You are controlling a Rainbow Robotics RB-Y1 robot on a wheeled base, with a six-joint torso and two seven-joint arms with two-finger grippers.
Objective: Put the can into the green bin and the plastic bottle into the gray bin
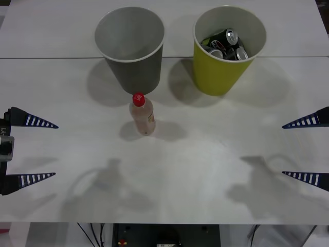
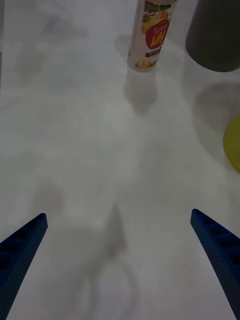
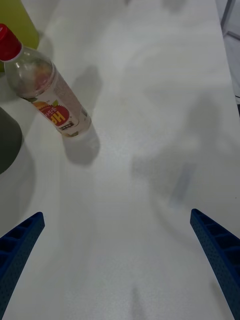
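Observation:
The plastic bottle [image 1: 142, 114] with its red cap stands upright on the white table, just in front of the gray bin [image 1: 130, 49]. The green bin [image 1: 228, 50] stands to the right of the gray one and holds several cans [image 1: 226, 44]. My left gripper [image 1: 32, 150] hovers open at the table's left side, far from the bottle. Over at the right side, my right gripper [image 1: 307, 149] is open too. The left wrist view shows the bottle [image 3: 46, 89] beside the gray bin [image 3: 7, 142] and green bin [image 3: 19, 20]. In the right wrist view the bottle [image 2: 151, 36] stands near the gray bin [image 2: 215, 35].
A seam [image 1: 51, 57] crosses the white table behind the bins. The table's front edge [image 1: 164, 223] lies close to me, with cables below it. Wide bare tabletop lies between the two grippers and in front of the bottle.

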